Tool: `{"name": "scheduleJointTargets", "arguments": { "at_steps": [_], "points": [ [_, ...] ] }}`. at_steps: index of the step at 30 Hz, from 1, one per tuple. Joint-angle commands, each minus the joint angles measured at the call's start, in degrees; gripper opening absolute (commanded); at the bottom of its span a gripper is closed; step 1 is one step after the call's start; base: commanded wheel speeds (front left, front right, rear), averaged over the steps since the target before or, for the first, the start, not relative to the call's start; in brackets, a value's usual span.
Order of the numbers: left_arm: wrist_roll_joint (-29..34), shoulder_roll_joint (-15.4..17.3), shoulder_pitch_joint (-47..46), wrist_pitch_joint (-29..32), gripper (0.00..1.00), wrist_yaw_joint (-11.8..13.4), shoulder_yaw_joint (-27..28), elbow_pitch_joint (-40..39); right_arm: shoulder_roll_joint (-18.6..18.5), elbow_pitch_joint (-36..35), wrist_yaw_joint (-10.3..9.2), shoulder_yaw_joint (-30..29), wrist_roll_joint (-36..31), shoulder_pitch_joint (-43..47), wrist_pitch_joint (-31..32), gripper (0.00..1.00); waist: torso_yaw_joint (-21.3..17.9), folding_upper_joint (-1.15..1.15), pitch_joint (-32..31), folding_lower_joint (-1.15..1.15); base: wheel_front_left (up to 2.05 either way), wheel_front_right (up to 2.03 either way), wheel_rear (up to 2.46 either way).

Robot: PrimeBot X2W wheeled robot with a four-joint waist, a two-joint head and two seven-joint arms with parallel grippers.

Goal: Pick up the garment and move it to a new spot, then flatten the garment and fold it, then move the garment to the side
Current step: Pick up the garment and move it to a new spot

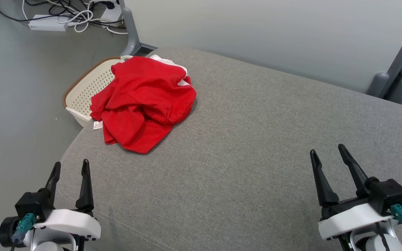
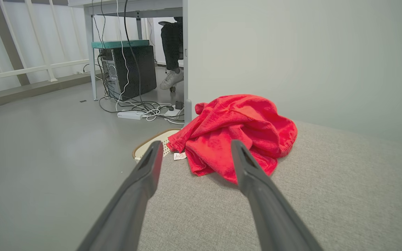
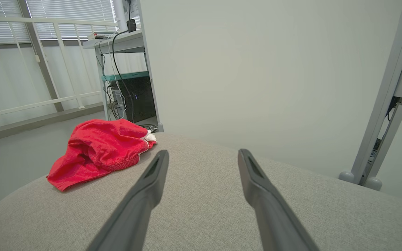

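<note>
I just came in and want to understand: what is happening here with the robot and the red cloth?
A two-armed robot faces a grey padded surface. A crumpled red garment lies at its far left edge, beside a white perforated basket. Nothing is handled yet: the left gripper and right gripper are open and empty at the near side, apart from the garment.

White basket [image 1: 86, 90] partly hidden by garment [image 1: 145, 101]
</note>
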Motion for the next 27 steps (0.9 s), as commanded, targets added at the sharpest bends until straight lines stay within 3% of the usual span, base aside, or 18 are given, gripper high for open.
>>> {"name": "scheduleJointTargets", "arguments": {
  "at_steps": [1,8,15,20,27],
  "points": [
    [0.06,0.13,-0.79,-0.10,1.00,-0.28,0.32,-0.23,-0.49,-0.27,0.13,-0.17,-0.18,-0.35,0.15,1.00,0.02,0.00,0.15,0.00,0.00,0.00,0.00],
    [-0.28,-0.39,-2.52,-0.10,1.00,-0.48,1.52,-0.70,-1.07,-1.58,0.13,-0.15,-0.38,-1.01,1.08,1.00,-0.75,0.00,2.22,0.00,0.00,0.00,0.00],
    [-1.56,-0.54,-10.01,-0.10,1.00,-1.37,2.41,-0.71,-2.60,-4.63,0.13,0.54,-1.06,-3.39,3.64,1.00,-4.22,0.00,7.89,0.00,0.00,0.00,0.00],
    [-2.82,1.50,-18.33,0.41,1.00,-2.54,2.37,6.00,-3.93,-6.89,0.12,1.53,-1.22,-5.31,5.47,1.00,-7.95,0.00,12.40,0.00,0.00,0.00,0.00],
    [-5.75,5.40,-29.00,7.11,1.00,-3.70,1.89,21.08,-4.76,-8.04,0.13,2.08,-0.80,-7.23,5.88,1.00,-12.31,0.00,16.55,0.00,0.00,0.00,0.00]
  ]
}}
